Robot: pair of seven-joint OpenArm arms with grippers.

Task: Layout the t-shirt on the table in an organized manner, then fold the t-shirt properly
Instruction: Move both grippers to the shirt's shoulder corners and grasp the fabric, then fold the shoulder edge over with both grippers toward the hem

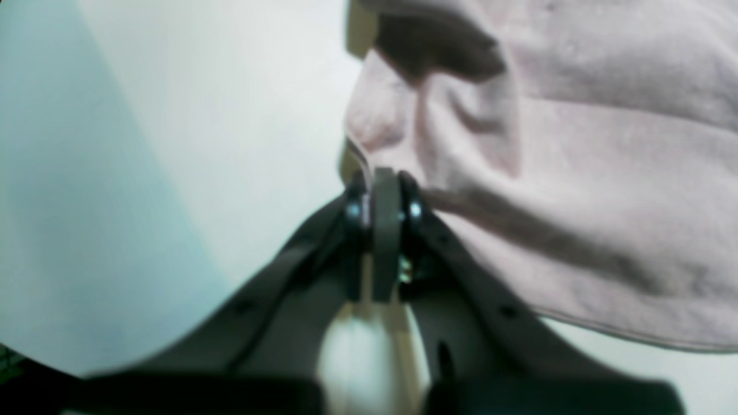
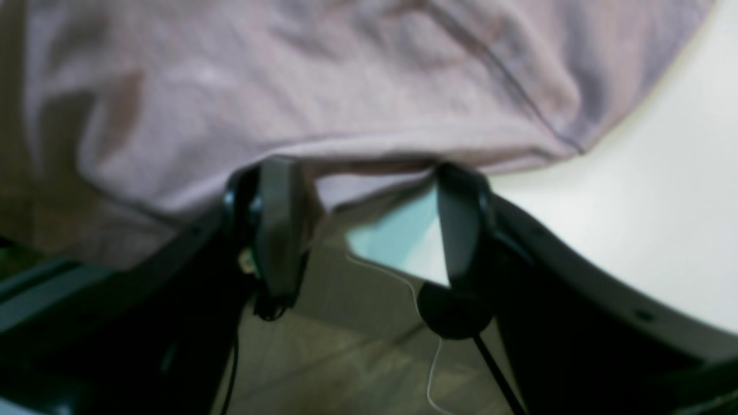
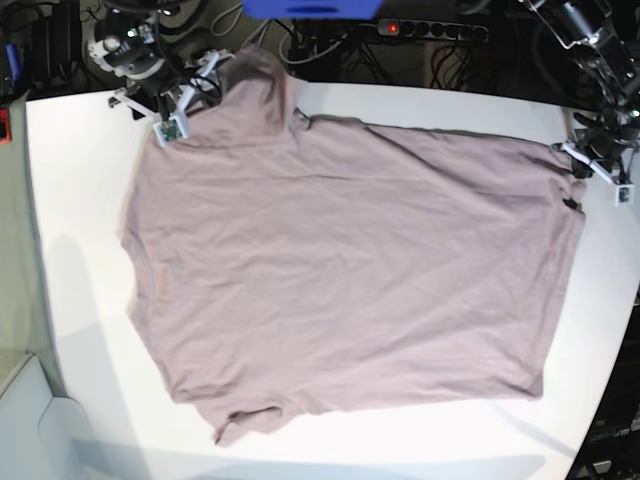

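Nearest the base camera, the t-shirt (image 3: 340, 270) lies spread almost flat across the white table (image 3: 80, 300), its lower corner at the front left folded over on itself and one sleeve running off the far edge toward the back. At the far right edge of the table, the left gripper (image 1: 385, 190) has its fingers pinched tight together on the shirt's edge, cloth bunching into folds just beyond the tips. At the far left corner, the right gripper (image 2: 369, 190) stands with its fingers (image 2: 279, 219) spread wide, the shirt's hem lying between and over their tips; whether they actually grip the cloth cannot be told. A thin white cable lies on the floor below, seen between the fingers.
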